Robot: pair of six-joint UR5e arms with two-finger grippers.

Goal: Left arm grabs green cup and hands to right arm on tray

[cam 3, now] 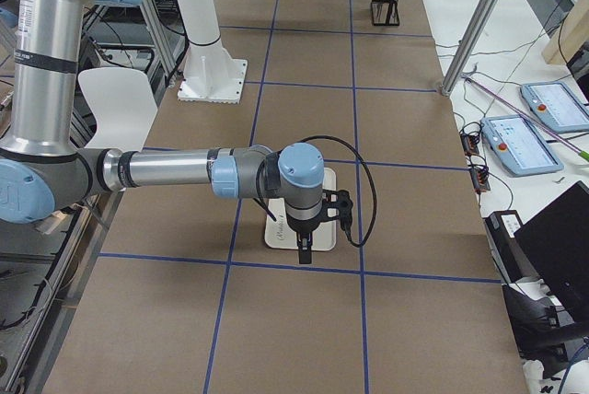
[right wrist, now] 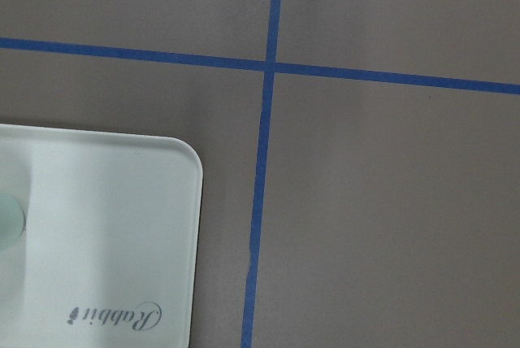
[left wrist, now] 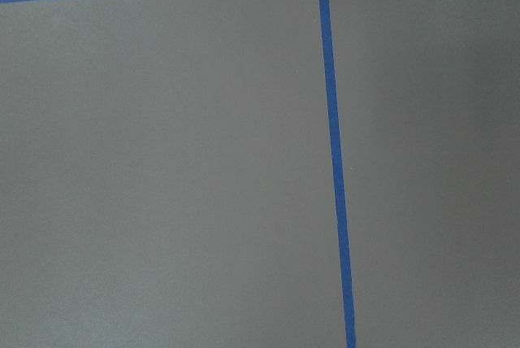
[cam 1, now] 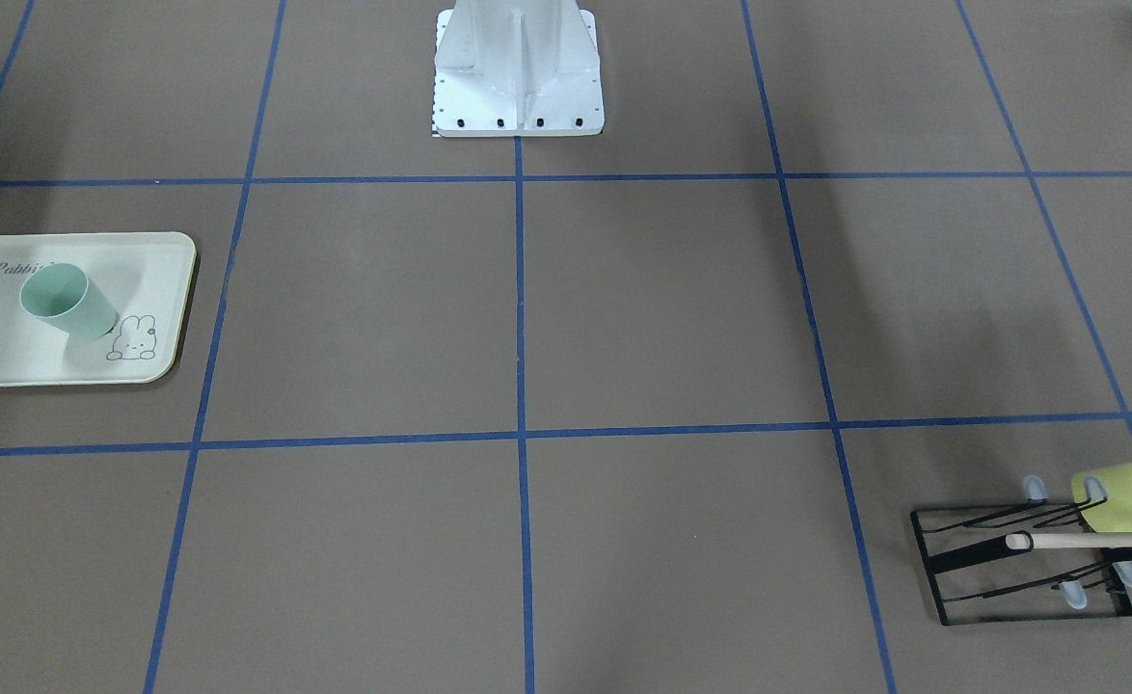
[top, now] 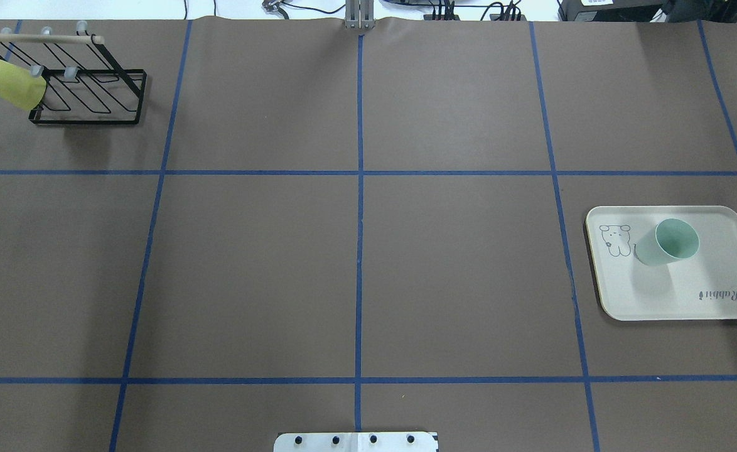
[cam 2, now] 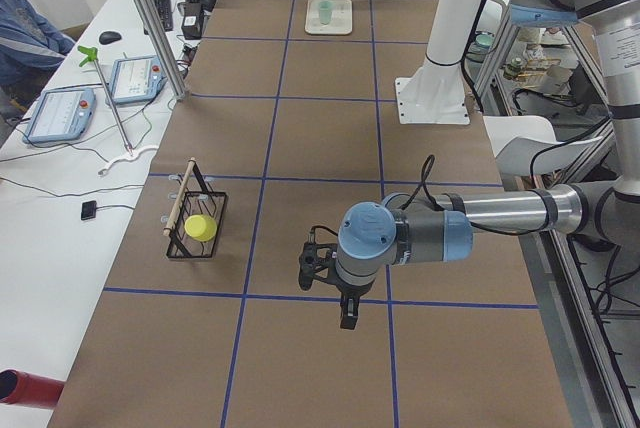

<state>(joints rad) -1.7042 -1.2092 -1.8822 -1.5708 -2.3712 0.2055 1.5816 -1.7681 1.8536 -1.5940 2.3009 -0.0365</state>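
The pale mint-green cup (cam 1: pixel 69 301) (top: pixel 668 242) stands upright on the cream "Rabbit" tray (cam 1: pixel 7 357) (top: pixel 688 295), on the robot's right side of the table. It is far off in the exterior left view (cam 2: pixel 326 13). The left gripper (cam 2: pixel 347 313) hangs empty above the brown table, far from the cup; I cannot tell if it is open or shut. The right gripper (cam 3: pixel 306 251) hangs over the tray's near edge (cam 3: pixel 274 233); its state cannot be told. The right wrist view shows the tray corner (right wrist: pixel 97 226) and a sliver of the cup (right wrist: pixel 8 222).
A yellow-green cup (cam 1: pixel 1130 493) (top: pixel 9 83) hangs on a black wire rack (cam 1: pixel 1010 569) (top: pixel 92 94) at the table's far left corner. The white robot base (cam 1: pixel 518 72) stands at the robot's edge. Blue tape lines grid the brown table. The left wrist view shows only table.
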